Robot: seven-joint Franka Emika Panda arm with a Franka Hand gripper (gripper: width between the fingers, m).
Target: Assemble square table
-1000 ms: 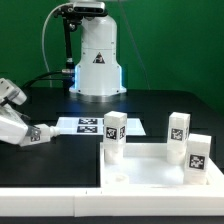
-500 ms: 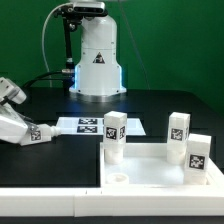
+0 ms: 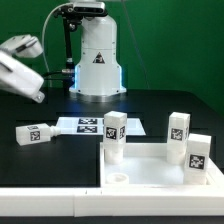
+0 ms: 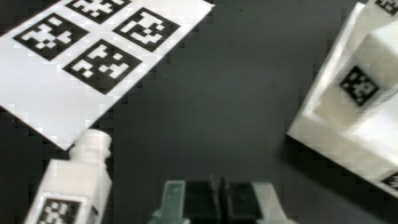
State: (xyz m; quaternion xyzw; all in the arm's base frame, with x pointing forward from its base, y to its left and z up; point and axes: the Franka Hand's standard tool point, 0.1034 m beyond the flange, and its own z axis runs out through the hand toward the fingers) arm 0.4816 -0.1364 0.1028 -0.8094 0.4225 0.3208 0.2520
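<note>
The white square table top (image 3: pixel 160 178) lies at the exterior view's front right, with three tagged legs standing on it (image 3: pixel 113 135), (image 3: pixel 178 134), (image 3: pixel 197 152). A fourth tagged leg (image 3: pixel 33 133) lies flat on the black table at the left. My gripper (image 3: pixel 36 95) hangs in the air above and behind it, holding nothing. In the wrist view the gripper (image 4: pixel 219 203) has its jaws together, the lying leg (image 4: pixel 71 182) is off to one side, and the table top's corner (image 4: pixel 347 110) is on the other side.
The marker board (image 3: pixel 92 124) lies flat between the loose leg and the table top, and it also shows in the wrist view (image 4: pixel 98 50). The arm's white base (image 3: pixel 97 60) stands at the back. A long white rail (image 3: pixel 50 205) runs along the front edge.
My gripper has risen from table level beside the lying leg to well above it. The leg stays flat on the table, almost where it was.
</note>
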